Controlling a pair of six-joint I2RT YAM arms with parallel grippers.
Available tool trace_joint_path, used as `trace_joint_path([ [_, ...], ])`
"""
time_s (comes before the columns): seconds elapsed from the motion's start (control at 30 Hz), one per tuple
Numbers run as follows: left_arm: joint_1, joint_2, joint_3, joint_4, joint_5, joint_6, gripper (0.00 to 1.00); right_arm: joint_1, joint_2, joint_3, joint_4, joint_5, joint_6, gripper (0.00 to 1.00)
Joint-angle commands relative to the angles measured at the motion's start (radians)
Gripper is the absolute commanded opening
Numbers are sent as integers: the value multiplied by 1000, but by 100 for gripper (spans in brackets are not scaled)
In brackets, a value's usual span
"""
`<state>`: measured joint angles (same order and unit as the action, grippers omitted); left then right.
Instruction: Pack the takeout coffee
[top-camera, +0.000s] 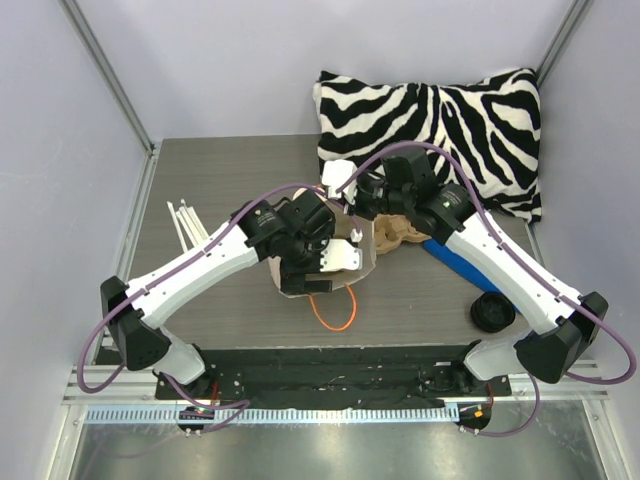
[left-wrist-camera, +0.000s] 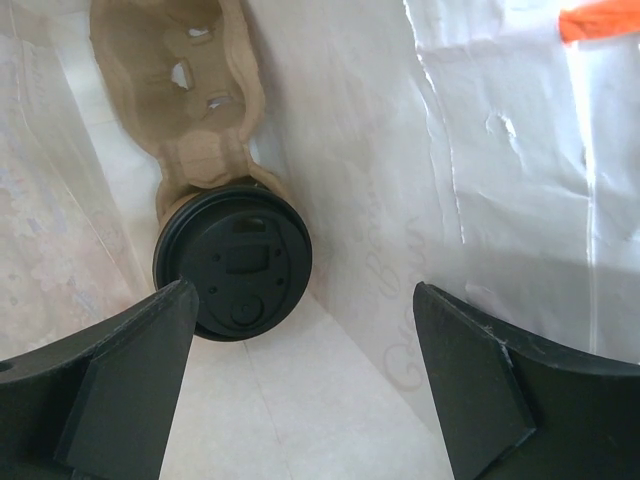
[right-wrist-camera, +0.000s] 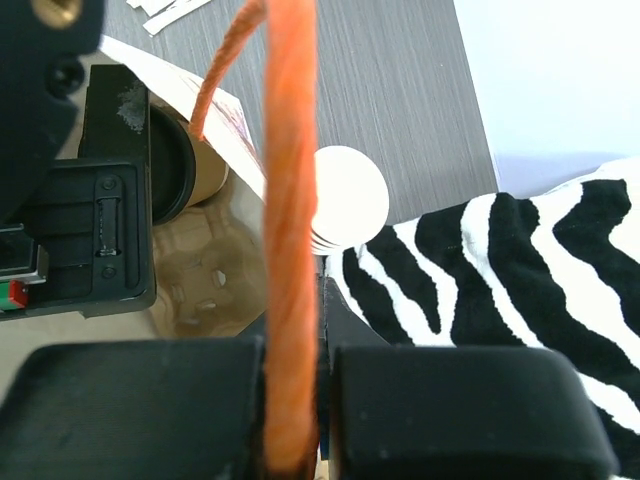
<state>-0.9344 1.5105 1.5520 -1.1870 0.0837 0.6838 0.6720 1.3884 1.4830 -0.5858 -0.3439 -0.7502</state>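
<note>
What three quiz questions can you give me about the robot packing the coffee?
1. True or false: the left hand is open and holds nothing.
2. What is the right hand pinching? A) the orange bag handle B) a spoon C) a banana
3. Fill in the blank: the takeout coffee sits in the cardboard carrier and has a ____ lid.

Key: 1 true; 2 A; 3 black.
</note>
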Motion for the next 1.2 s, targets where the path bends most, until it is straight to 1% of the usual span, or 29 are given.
trace_joint_path([
  [0.0, -23, -47, 123, 202, 73, 8, 93, -2, 55, -27, -85, 46, -35, 1],
  [0.43, 11, -118, -64, 228, 106, 46, 88, -23, 57, -17, -95, 16, 11, 1],
  [0.73, 11, -148, -107, 237, 123, 108, 88, -63, 110, 66, -146, -43, 68, 1],
  [0.97, 11, -150, -96, 257, 122, 115, 87, -72, 141, 99, -172, -53, 80, 1],
  [1.1, 13, -131, -47, 242, 126, 99, 88, -71, 146, 102, -171, -50, 58, 1],
  [1.17, 19, -118, 2, 233, 134, 77, 88, -71, 144, 102, -172, -52, 46, 1],
])
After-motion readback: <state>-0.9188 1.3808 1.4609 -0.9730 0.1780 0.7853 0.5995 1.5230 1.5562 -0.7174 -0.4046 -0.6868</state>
